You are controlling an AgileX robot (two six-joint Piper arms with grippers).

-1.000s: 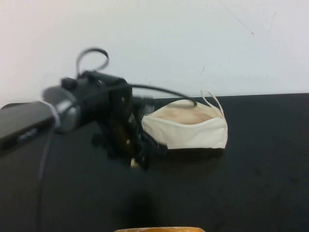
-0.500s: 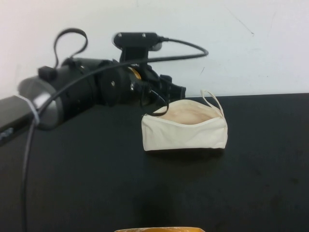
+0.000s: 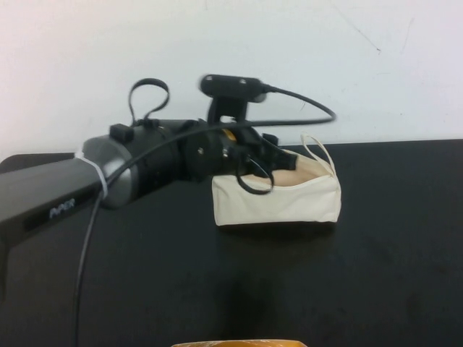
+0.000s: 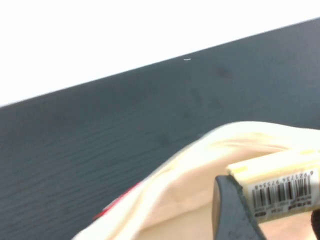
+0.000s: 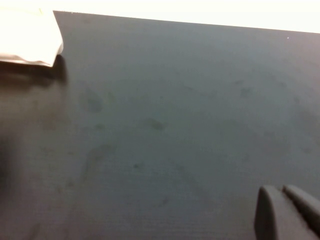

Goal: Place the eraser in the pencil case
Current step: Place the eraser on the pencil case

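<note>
A cream fabric pencil case [image 3: 278, 195] is stood upright on the black counter [image 3: 362, 275], its top unzipped. A yellowish eraser [image 4: 272, 187] with a barcode label is held over the opening by the left tool [image 3: 273, 160]. The right tool [image 5: 287, 212] is kept low over bare counter.

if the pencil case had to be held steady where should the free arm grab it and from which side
Probably the pencil case's right end, near the zip cord, approached from the robot's right: the left gripper, holding the eraser, fills the open mouth's left half. The right gripper, shut, hangs above bare table.

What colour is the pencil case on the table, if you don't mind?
Cream, plain fabric; the high view shows the pencil case best, with the left gripper holding the eraser over its open top.
</note>
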